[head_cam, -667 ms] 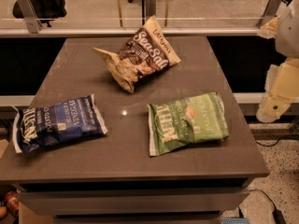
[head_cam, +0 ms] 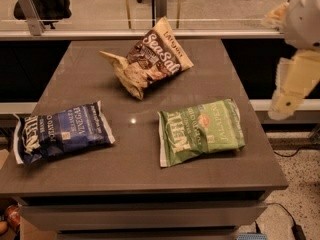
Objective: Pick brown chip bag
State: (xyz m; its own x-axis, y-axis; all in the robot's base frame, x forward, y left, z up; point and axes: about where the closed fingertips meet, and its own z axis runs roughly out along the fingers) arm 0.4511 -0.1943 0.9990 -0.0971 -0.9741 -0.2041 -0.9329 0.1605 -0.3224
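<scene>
The brown chip bag (head_cam: pixel 152 59), dark brown and cream with white "Sea Salt" lettering, lies crumpled and tilted at the far middle of the grey table (head_cam: pixel 125 159). My gripper (head_cam: pixel 284 104) hangs at the end of the cream arm off the table's right edge. It is raised, well to the right of the brown bag and touching nothing.
A navy blue vinegar bag (head_cam: pixel 62 131) lies flat at the table's front left. A green jalapeno bag (head_cam: pixel 202 131) lies flat at the front right, between the arm and the front edge. A glass rail (head_cam: pixel 150 34) runs behind the table, with a chair base beyond.
The arm at the right has shifted slightly up and to the left. The three bags have not moved.
</scene>
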